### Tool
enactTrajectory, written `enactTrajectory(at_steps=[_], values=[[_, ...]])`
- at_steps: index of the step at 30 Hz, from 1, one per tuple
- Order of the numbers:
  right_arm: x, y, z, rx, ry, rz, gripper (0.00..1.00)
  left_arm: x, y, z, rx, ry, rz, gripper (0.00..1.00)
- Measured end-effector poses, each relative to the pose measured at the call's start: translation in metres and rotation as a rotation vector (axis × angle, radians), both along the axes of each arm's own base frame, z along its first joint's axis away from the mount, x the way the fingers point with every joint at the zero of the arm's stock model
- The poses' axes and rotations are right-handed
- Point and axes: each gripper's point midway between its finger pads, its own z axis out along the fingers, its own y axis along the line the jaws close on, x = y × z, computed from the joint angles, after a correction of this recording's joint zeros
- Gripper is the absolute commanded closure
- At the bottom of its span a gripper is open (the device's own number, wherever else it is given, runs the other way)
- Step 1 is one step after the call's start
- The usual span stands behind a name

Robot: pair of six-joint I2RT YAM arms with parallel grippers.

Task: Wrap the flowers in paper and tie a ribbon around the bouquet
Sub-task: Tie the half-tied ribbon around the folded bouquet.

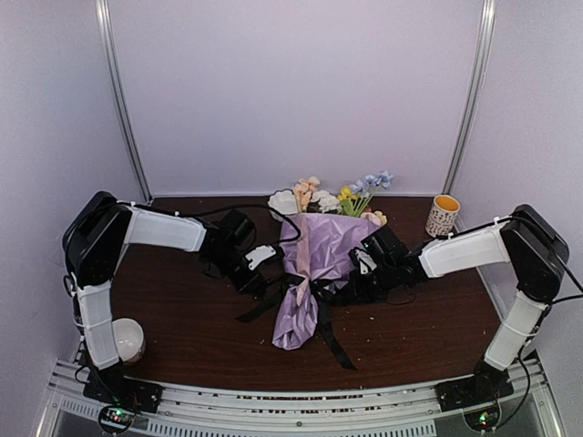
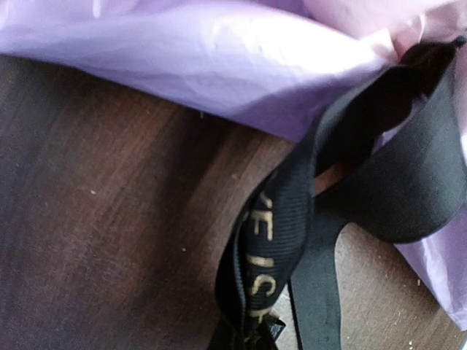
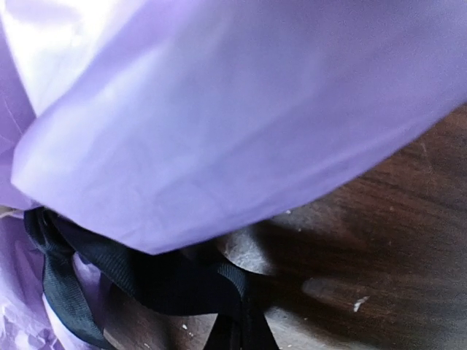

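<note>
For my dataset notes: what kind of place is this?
Probably a robot test booth: white walls with metal corner posts enclose a table, with the left arm and right arm mounted at its near edge.

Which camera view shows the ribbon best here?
Top external: the ribbon shows nearly whole, cinched around the bouquet with tails trailing on the table. Left wrist gives only a close stretch with gold lettering; right wrist only a dark loop under the paper.
</note>
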Motion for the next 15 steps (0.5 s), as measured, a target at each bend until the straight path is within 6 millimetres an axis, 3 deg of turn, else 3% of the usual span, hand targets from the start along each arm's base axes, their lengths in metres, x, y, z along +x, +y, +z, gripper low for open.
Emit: enactTrajectory(at_steps=[4, 8, 12, 15], values=[[-0.012, 0.0, -0.005, 0.031, 0.016, 0.012, 1.0, 0.008, -0.006, 0.009, -0.018, -0.03, 0.002, 1.0], [-0.041, -0.007, -0.011, 0.026, 0.044, 0.036, 1.0, 0.029, -0.015, 0.029, -0.066, -0.091, 0.021, 1.0], [-0.073, 0.0, -0.012, 0.038, 0.058, 0.084, 1.0, 0.06, -0.02, 0.052, -0.112, -0.151, 0.065, 1.0], [-0.092, 0.001, -0.015, 0.053, 0.07, 0.094, 1.0, 0.068, -0.023, 0.052, -0.118, -0.157, 0.074, 1.0]])
